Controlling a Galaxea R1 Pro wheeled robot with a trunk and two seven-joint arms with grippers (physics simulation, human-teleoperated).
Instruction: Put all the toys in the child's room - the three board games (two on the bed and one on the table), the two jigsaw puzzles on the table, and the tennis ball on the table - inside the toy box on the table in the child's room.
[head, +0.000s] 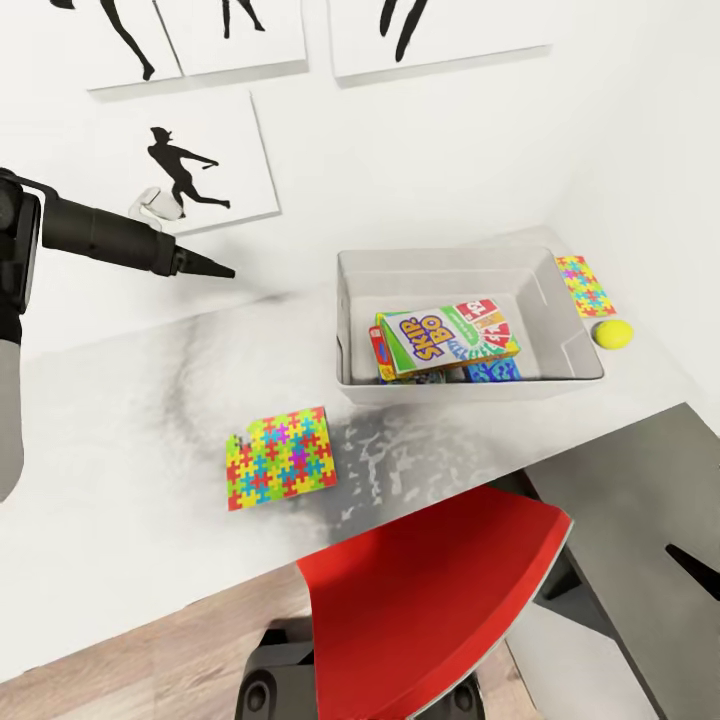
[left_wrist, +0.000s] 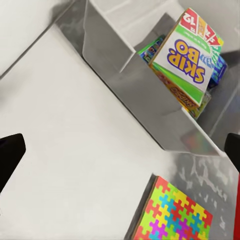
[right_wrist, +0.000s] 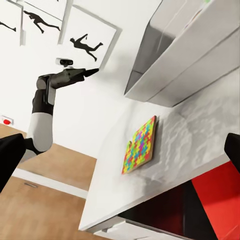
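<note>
Pale grey-white table (head: 130, 420) runs along a white wall, its top mottled with dark smudged shading near the middle and front. Black sports-silhouette prints (head: 185, 165) hang on the wall above it. Light grey toy box (head: 355, 310) sits on the table toward the robot's right, open-topped, sloping walls. Inside it a stack of board games (head: 445, 343) lies tilted, the "SKIP-BO" cover uppermost, other printed boxes partly hidden beneath; the exact count cannot be told. One jigsaw puzzle (head: 281, 456) lies flat on the table in front of the box and to its left, well apart from it, near the front edge. A second jigsaw puzzle (head: 584, 285) lies just beside the box's right wall, and the tennis ball (head: 612, 333) rests on the table next to it, near the box's right front corner. A red chair (head: 430, 590) stands pushed under the table's front edge, wood-plank floor (head: 110, 660) beside it. Left gripper (head: 205, 265) hangs above the table left of the box, holding nothing, fingertips spread wide in the left wrist view. Right gripper (right_wrist: 120, 152) likewise spread wide, empty, low beside the table's edge.
</note>
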